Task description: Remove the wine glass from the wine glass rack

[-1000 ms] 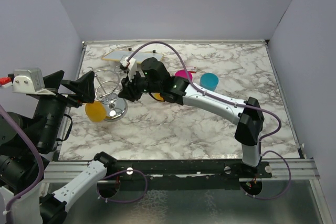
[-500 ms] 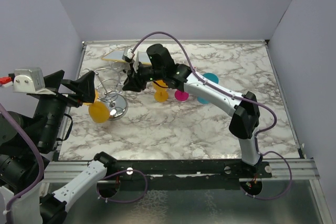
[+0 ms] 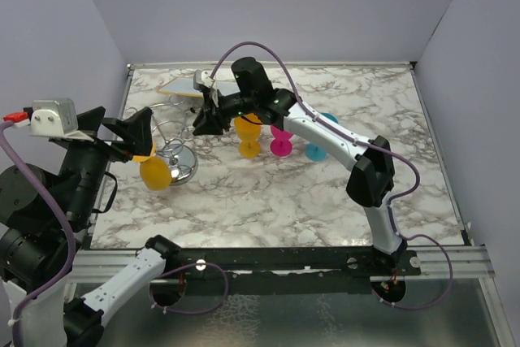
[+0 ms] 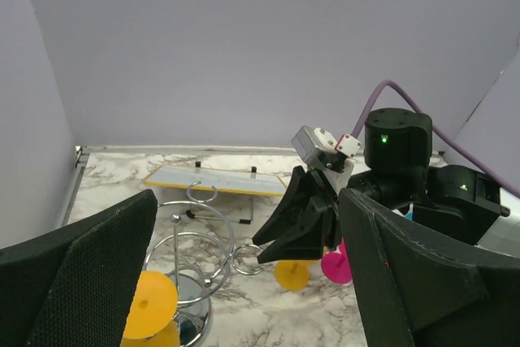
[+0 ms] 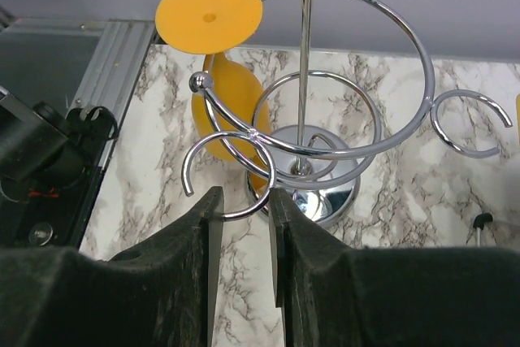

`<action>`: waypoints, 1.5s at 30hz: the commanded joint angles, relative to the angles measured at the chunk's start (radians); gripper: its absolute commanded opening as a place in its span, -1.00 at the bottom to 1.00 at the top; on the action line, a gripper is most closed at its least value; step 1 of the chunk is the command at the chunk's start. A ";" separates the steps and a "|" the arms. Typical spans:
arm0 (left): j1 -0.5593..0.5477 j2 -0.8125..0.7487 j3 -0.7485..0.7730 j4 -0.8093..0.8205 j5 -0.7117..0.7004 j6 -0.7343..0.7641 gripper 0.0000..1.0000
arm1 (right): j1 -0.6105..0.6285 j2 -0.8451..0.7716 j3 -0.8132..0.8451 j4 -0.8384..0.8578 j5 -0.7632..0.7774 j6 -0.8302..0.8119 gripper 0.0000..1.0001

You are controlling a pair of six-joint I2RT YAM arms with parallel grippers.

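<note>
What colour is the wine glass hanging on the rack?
The wine glass is orange-yellow, best in right wrist.

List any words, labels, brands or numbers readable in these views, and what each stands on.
None can be read. The wine glass rack, the orange wine glass hanging on it, the flat board and the table show no print. The red-and-white plug is too small to tell.

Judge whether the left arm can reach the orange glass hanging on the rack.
Probably yes: the left pincer is open and faces the orange glass on the rack, with nothing between them.
</note>
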 commanded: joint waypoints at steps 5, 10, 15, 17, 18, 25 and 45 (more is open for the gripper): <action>0.001 0.027 -0.023 0.009 0.016 -0.014 0.91 | -0.038 0.087 0.138 -0.070 -0.138 -0.119 -0.45; 0.000 0.032 -0.041 0.010 0.021 -0.025 0.91 | -0.044 0.121 0.197 -0.089 -0.110 -0.107 -0.45; 0.001 0.033 -0.049 0.017 0.027 -0.041 0.91 | -0.044 0.063 0.120 -0.015 0.035 -0.016 -0.42; 0.001 0.037 -0.051 0.019 0.032 -0.045 0.91 | -0.044 0.034 0.083 0.012 0.063 0.003 -0.41; 0.001 0.039 -0.052 0.021 0.035 -0.047 0.91 | -0.044 0.024 0.070 0.022 0.083 0.013 -0.40; 0.001 0.033 -0.070 0.024 0.051 -0.070 0.90 | -0.056 -0.010 0.057 0.032 0.218 0.076 -0.41; 0.000 0.053 -0.096 -0.070 0.100 -0.136 0.90 | -0.062 -0.217 -0.053 -0.073 0.369 0.224 -0.01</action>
